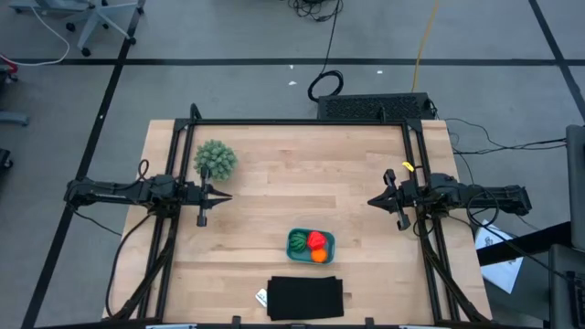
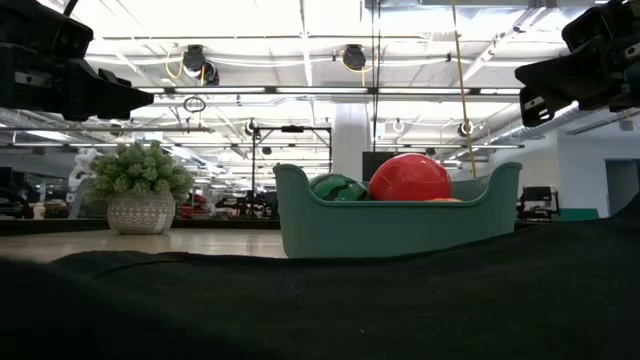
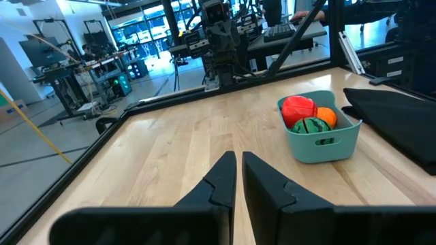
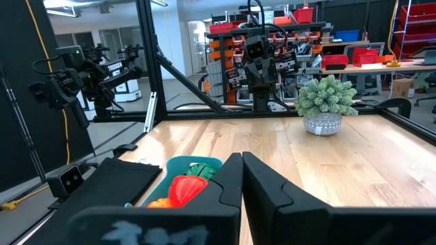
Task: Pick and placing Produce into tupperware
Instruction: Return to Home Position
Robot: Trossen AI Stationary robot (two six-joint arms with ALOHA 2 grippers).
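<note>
Well, both jaws shut, empty, above wooden table (image 1: 292, 174); bright workshop (image 2: 300, 60) beyond tupperware (image 2: 400, 228)

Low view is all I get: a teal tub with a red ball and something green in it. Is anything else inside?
Observer: Yes. From above, an orange piece lies in the tub beside the red piece and the striped green piece.
Operator: Are those claws holding anything?
Observer: No. The left claw and the right claw are both shut and empty.
Operator: What's the dark stuff across my picture?
Observer: A flat black rectangle lying on the table between your camera and the tub.
</note>
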